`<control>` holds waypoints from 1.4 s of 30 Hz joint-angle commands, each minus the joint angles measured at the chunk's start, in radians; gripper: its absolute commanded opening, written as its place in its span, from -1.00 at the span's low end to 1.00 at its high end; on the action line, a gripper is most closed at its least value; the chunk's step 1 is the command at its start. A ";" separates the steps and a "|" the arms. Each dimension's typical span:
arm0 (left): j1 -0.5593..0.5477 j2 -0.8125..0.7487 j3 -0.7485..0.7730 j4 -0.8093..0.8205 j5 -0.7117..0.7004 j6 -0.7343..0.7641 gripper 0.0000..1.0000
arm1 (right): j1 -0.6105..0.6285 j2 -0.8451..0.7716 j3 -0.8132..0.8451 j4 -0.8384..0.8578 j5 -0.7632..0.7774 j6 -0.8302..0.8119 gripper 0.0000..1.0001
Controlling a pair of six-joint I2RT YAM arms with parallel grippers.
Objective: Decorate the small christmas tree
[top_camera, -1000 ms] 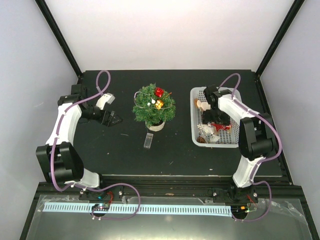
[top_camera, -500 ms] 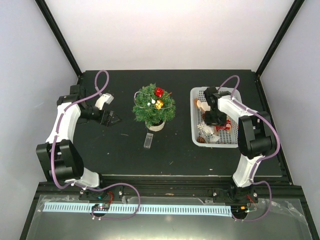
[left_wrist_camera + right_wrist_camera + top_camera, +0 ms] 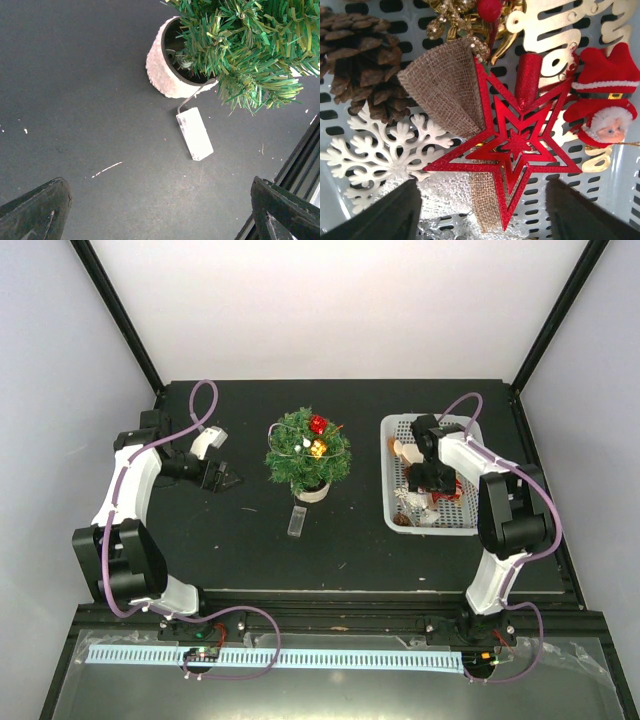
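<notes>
Small christmas tree (image 3: 308, 455) stands upright on the table (image 3: 250, 550), about midway between its left and right edges and nearer the far edge. That looks chosen so either arm can reach it. You can already count a red ornament (image 3: 318, 424) and a gold ornament (image 3: 318, 448) in the branches. Its battery pack (image 3: 195, 134) lies flat just beside the beige base (image 3: 167, 70), on the side toward the near edge, joined to it by a wire. The white basket (image 3: 389, 495) sits along the right edge toward the far right corner, probably as the right arm's supply. The right gripper (image 3: 485, 215) hangs low inside it, over the red star (image 3: 512, 150). The star overlaps a burlap piece (image 3: 445, 90), with a white snowflake (image 3: 390, 150) and a pine cone (image 3: 355, 55) on one side and a Santa (image 3: 602, 110) on the other. Its fingers (image 3: 395, 212) are spread partway, one on each side of the star's lower point. Nothing is pinched between them as far as you can see. The left gripper (image 3: 160, 215) hovers over bare table toward the left edge from the tree. Its fingers (image 3: 35, 212) are spread wide and empty, likely waiting to steady the tree.
</notes>
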 commanded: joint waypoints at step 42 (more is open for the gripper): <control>0.014 0.011 0.017 -0.011 0.058 0.018 0.97 | -0.021 0.011 0.000 0.024 0.047 -0.006 -0.64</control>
